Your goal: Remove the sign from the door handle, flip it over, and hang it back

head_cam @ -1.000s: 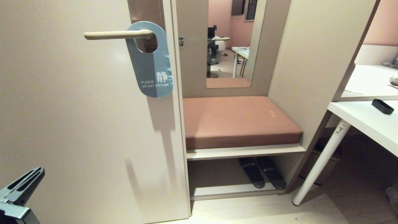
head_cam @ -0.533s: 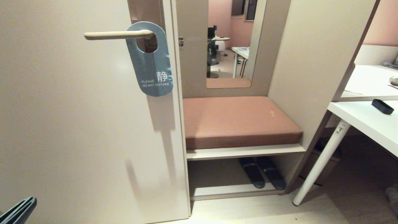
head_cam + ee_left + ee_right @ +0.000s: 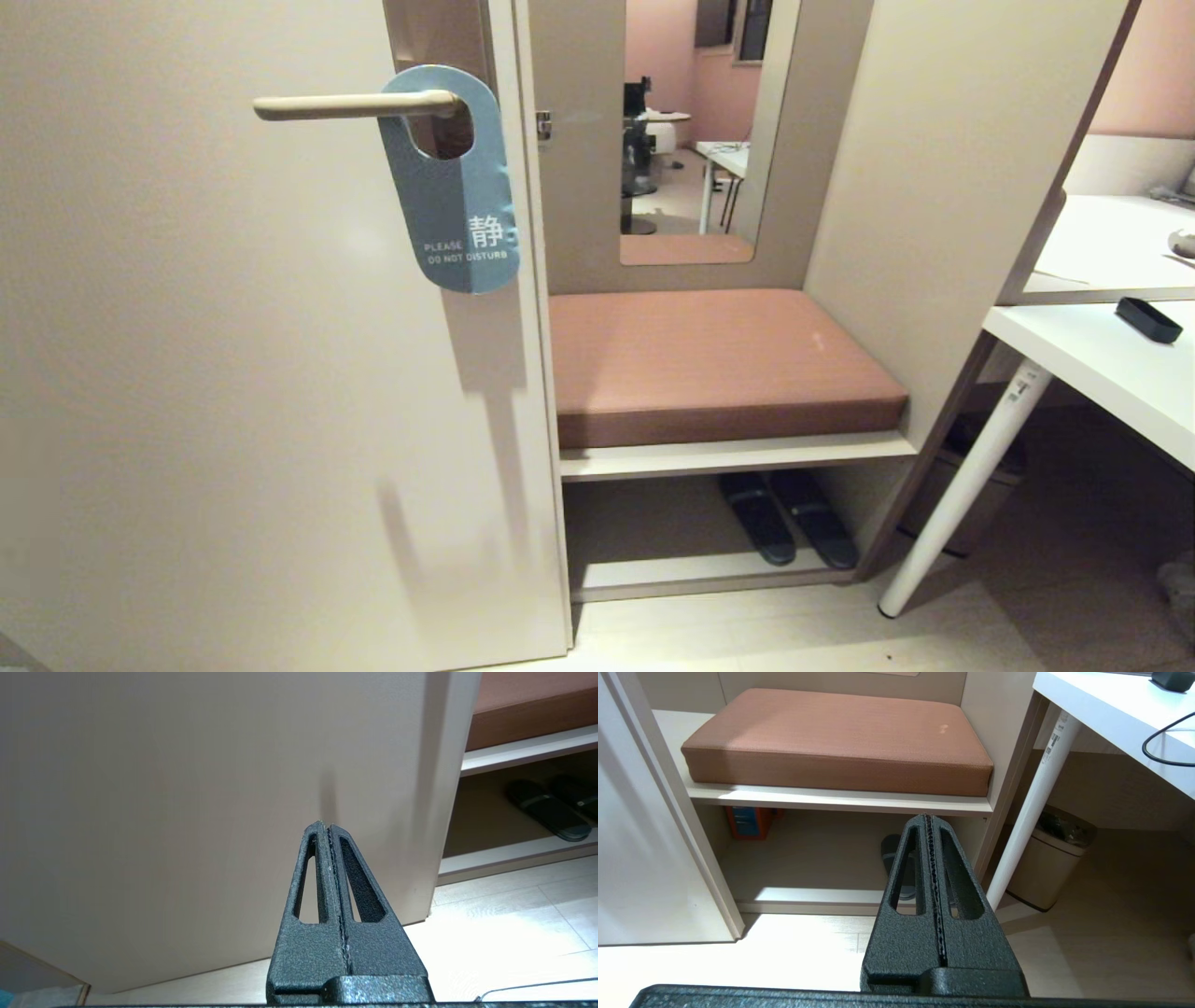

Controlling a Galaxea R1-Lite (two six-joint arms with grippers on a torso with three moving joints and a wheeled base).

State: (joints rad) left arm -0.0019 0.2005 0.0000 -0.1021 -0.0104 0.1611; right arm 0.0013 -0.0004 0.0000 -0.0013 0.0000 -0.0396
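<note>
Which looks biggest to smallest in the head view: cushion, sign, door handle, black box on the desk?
1. Cushion, by far the largest.
2. Sign.
3. Door handle: about as long as the sign, much slimmer.
4. Black box, smallest, though it sits farther from the camera.

- The head view looks forward and down at the door (image 3: 233,373) on the left and the bench cushion (image 3: 719,359) to its right; the desk (image 3: 1102,373) sits at far right.
- The left wrist view sits low, near the door (image 3: 187,788), facing its lower part and the floor (image 3: 490,914).
- The right wrist view sits low, facing the cushion (image 3: 836,737) and the shelf under it.
- All three views share the slippers (image 3: 789,518) (image 3: 544,809) (image 3: 899,868) under the bench.
</note>
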